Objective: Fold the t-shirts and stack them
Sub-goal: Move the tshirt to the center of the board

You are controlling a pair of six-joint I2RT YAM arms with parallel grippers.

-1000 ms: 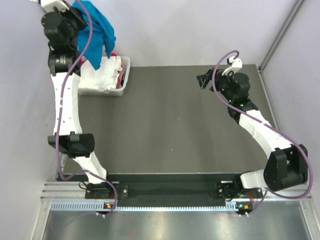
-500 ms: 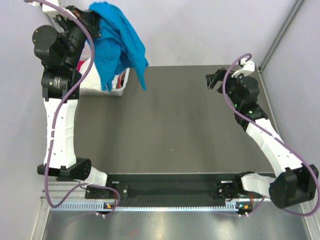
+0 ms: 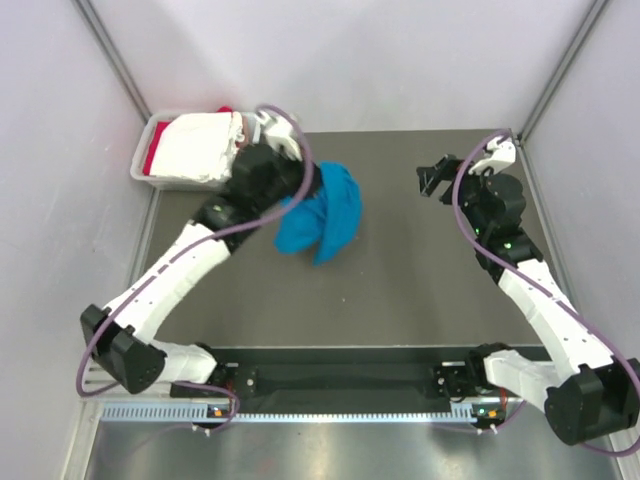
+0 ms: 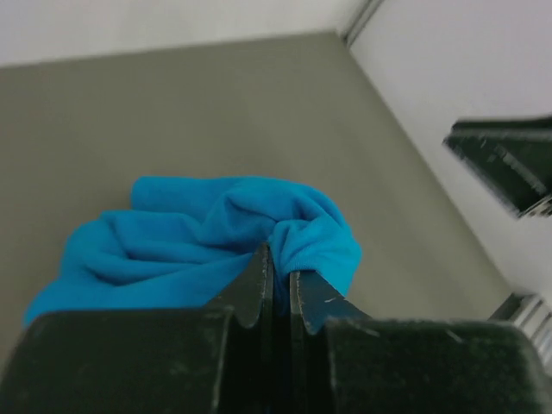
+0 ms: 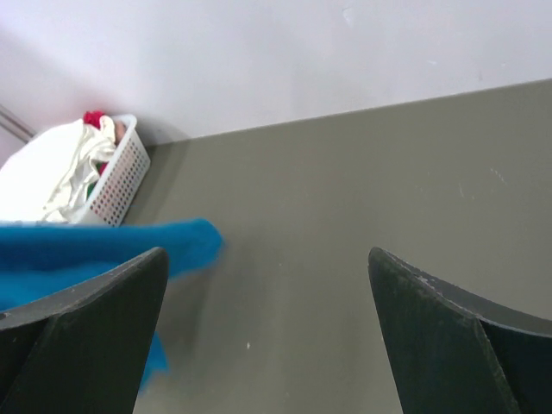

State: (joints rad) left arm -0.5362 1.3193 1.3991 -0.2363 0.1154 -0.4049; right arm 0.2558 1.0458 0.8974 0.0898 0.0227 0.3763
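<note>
1. The blue shirt (image 3: 325,215) is hanging bunched from the left gripper in the air, near the middle of the table
2. The left gripper (image 4: 278,259) is pinched tight on a fold of that blue shirt. In the left wrist view the jaws are pretty much together with cloth bunched around the tips
3. The right gripper (image 5: 267,259) hangs over the far right part of the table, well apart from the shirt, jaws spread wide and nothing in them
4. The white shirt (image 3: 200,145) and the red shirt (image 3: 155,160) are piled in the tub, so those two haven't been dealt with yet
5. Looks like step one: the first shirt is still being carried over the table and no folding has started, since it's just a lump with no flat panel showing
6. Next move probably needs the shirt spread flat. The right arm would have to come across and grab a hem or shoulder so both arms can pull it taut
7. The tricky bit is finding a real edge, because the sleeves and hem are buried in the folds
</note>
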